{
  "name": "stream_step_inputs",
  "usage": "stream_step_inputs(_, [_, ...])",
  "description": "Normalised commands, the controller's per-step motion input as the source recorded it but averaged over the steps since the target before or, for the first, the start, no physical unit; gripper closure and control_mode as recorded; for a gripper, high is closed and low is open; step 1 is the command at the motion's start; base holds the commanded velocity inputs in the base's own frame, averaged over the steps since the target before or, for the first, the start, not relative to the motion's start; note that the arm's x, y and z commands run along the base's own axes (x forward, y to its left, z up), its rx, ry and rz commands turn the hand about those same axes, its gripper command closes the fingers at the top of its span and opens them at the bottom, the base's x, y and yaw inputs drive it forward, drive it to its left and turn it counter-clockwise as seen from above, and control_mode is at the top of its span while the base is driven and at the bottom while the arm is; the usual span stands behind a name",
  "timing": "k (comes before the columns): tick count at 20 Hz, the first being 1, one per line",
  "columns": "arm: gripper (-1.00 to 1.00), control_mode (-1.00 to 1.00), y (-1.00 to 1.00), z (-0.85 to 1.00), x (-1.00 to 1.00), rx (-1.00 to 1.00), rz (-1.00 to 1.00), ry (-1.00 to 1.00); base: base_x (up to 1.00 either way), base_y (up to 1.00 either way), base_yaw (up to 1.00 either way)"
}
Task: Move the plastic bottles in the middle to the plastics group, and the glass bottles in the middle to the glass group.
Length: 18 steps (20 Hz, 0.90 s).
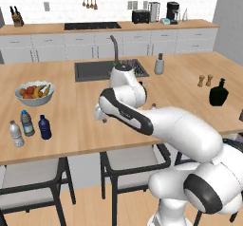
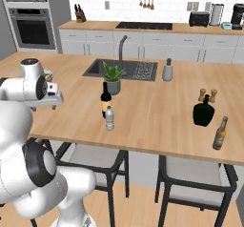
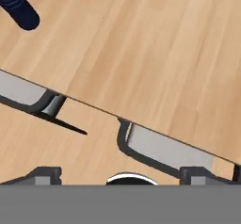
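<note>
- Left base view, lower left of frame: the dark blue bottle stands just beside the plastics group, apparently already sorted.
- Right base view, centre-left: the wine bottle and the clear bottle await moving.
- Squat black bottle sits at right.
- Gripper hangs wide open and empty above the counter edge, probably free for another pick.

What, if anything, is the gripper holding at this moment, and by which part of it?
Nothing is held. The gripper is open, with only the wooden counter edge and chair seats below it; the dark blue bottle stands apart from it.
</note>
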Motion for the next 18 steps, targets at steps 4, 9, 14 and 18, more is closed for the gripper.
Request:
stream_step_inputs(4, [-1.00,-1.00,-1.00,0.00,-0.04,-0.18,-0.40,0.06,0.00,0.00,0.00])
stream_step_inputs(9, [-1.00,-1.00,-1.00,0.04,-0.12,-0.05,-0.38,0.00,0.00,0.00,0.00])
stream_step_inputs(14, [-1.00,-1.00,-0.92,0.34,-0.09,0.07,-0.23,-0.05,0.00,0.00,0.00])
stream_step_inputs(18, [-1.00,-1.00,-0.92,0.22,0.01,0.24,-0.08,-0.05,0.00,0.00,0.00])
